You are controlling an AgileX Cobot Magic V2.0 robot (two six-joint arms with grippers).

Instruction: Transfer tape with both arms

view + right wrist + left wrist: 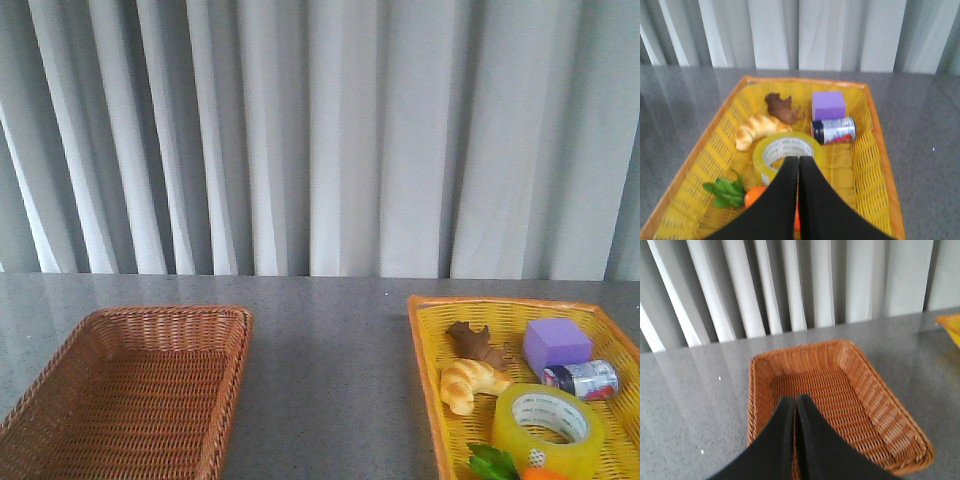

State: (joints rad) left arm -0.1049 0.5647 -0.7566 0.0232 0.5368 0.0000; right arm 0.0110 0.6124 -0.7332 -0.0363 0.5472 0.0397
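From the front camera I see neither arm, so I rely on the wrist feeds. The tape (548, 427) lies flat in the yellow basket (425, 340) on my right side of the table (330, 340), its open core facing up, with the croissant (470, 383) just beside it and the small can (583, 380) and purple block (556, 343) behind it. A carrot with green leaves (732, 194) sits at the near end of that basket.

My right gripper (798, 162) is moving, still short of the yellow basket, fingers pressed together with nothing between them; I judge it is heading there because the roll is the pick target and lying flat it offers its wall for a pinch once the fingers part.

My left gripper (795, 401) is likewise closed and empty, still short of the wicker basket (760, 365) on the left, which holds nothing I can see. That basket makes sense to me as the receiving side: the roll should pass across the bare table between the baskets, so I reckon the transfer has not begun yet
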